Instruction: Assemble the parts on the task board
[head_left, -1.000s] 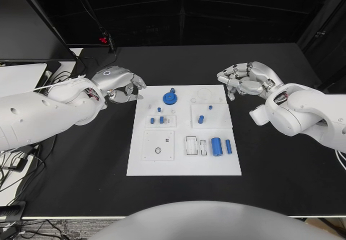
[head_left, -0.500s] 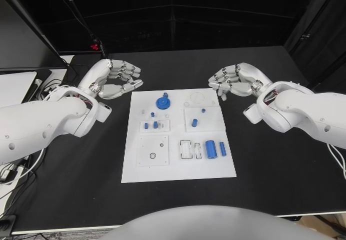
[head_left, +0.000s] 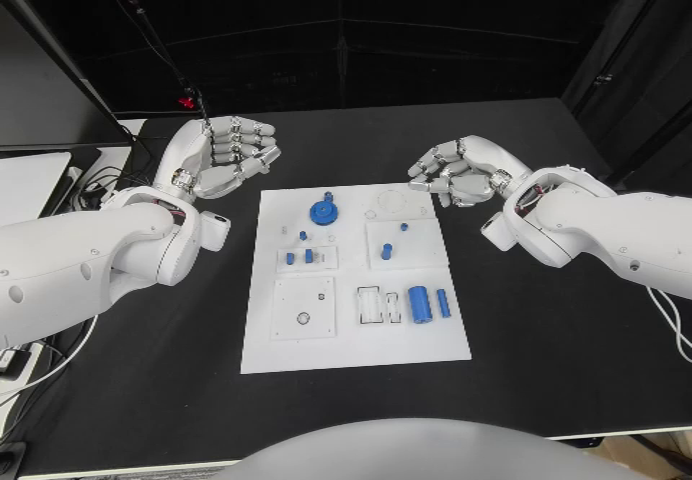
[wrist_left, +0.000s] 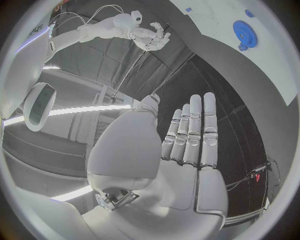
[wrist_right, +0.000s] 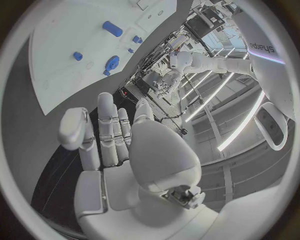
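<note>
From the head camera I have the task board (head_left: 356, 340) lying flat at the middle of the black table (head_left: 577, 340), with both hands parked off it near its far corners. My left hand (head_left: 219, 156) sits at about eleven o'clock from the board, fingers stretched and apart, nothing in it. My right hand (head_left: 459, 172) sits at about one o'clock, fingers loosely bent but not closed, also holding nothing. I read this as a ready pose: both hands are clear of the plate so I can see every part.

On the board, the blue gear (head_left: 326, 211) stands near the twelve o'clock edge. The blue cylinder (head_left: 418, 305) and a thinner blue pin (head_left: 443, 304) lie side by side at about four o'clock from the board's centre, just beside the outlined slots, so I judge they wait to be seated. Small blue pegs (head_left: 300, 257) sit left of centre, and another peg (head_left: 389, 249) lies just right of centre.

The left wrist camera confirms flat, extended fingers (wrist_left: 197, 132) with an empty palm; the gear (wrist_left: 245, 32) shows beyond them, well apart.

The right wrist camera shows fingers (wrist_right: 111, 130) fairly straight, thumb standing apart, nothing gripped; the cylinder (wrist_right: 112, 28) and gear (wrist_right: 112, 63) lie on the board, far from the fingertips.
</note>
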